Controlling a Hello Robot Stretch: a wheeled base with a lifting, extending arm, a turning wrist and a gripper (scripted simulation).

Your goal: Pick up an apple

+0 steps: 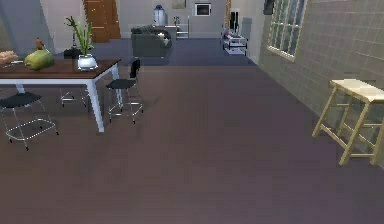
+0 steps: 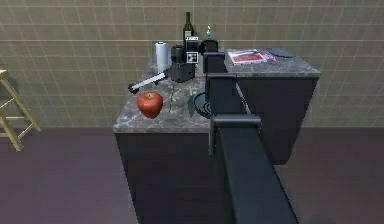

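Observation:
A red apple (image 2: pixel 150 103) lies on the left part of a dark stone counter (image 2: pixel 135 120) in the arm side view. My arm, a dark square bar (image 2: pixel 240 150), rises from the bottom edge and reaches over the counter. Two white marked squares (image 2: pixel 184 64) stand at its far end. The gripper (image 2: pixel 150 82) points left from them, with its thin fingers just above the apple in the picture. I cannot tell whether it touches the apple or holds anything, since the counter and the things on it lie behind it.
A white paper roll (image 2: pixel 160 52), dark bottles (image 2: pixel 187 28), a reddish book (image 2: pixel 248 57) and a dark dish (image 2: pixel 283 53) stand on the counter's far side. A wooden stool stands by the brick wall. A dining table (image 1: pixel 60 70) with black stools (image 1: pixel 124 95) stands at the forward view's left, with open floor ahead.

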